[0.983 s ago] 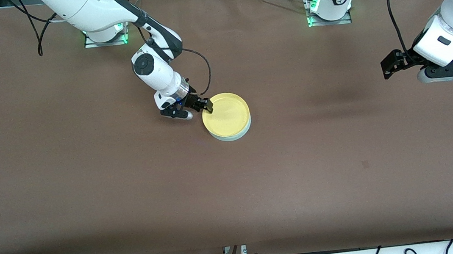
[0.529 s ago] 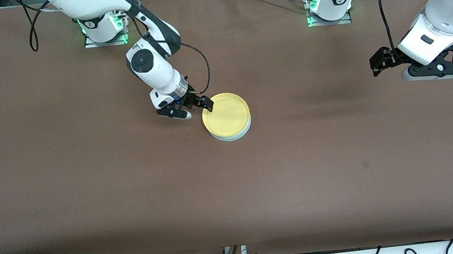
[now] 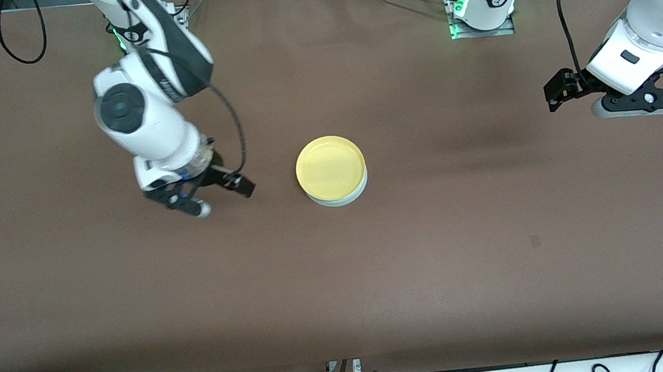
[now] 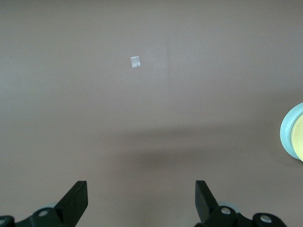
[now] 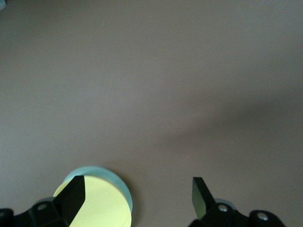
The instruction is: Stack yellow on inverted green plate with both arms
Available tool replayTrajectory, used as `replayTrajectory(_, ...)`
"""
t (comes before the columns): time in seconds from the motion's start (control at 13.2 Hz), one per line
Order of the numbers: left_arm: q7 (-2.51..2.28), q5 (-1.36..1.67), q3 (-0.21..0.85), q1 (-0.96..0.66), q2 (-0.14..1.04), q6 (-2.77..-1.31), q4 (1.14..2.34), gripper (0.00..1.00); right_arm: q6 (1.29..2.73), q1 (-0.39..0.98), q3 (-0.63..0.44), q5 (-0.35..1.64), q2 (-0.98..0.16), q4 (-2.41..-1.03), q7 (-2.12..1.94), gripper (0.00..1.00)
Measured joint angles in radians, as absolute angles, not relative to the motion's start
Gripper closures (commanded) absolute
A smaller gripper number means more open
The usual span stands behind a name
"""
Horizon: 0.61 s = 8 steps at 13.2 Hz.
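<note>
Yellow plate (image 3: 330, 168) sits on inverted green plate (image 3: 345, 198), mid worktop (image 3: 438, 248). Right claw (image 3: 217, 194) raised, moving away from stack, wide open, empty. Left claw (image 3: 564, 91) waits at its end, open, empty.

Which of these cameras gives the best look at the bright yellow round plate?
The front view: the bright yellow round plate shows whole, resting on the pale green plate. The right wrist view shows much of it, partly hidden by a gripper finger; the left wrist view catches only a sliver at the picture's edge.
</note>
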<state>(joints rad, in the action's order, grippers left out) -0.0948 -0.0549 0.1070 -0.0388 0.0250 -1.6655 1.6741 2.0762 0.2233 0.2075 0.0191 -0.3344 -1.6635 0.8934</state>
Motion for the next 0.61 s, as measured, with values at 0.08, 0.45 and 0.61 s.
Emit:
replayTrajectory(0.08, -0.095, -0.055, 0.107, -0.039, 0.025, -1.665, 1.674, 0.00, 2.029, 0.223, 0.179, 0.019, -0.334, -1.624, 0.871, 0.00)
replayTrajectory(0.45, -0.095, -0.055, 0.107, -0.038, 0.025, -1.665, 1.674, 0.00, 1.775, 0.224, 0.069, 0.019, -0.301, -1.468, 0.721, 0.00)
replayTrajectory(0.61, -0.095, -0.055, 0.107, -0.038, 0.024, -1.665, 1.674, 0.00, 1.720, 0.224, 0.028, 0.019, -0.285, -1.443, 0.668, 0.00)
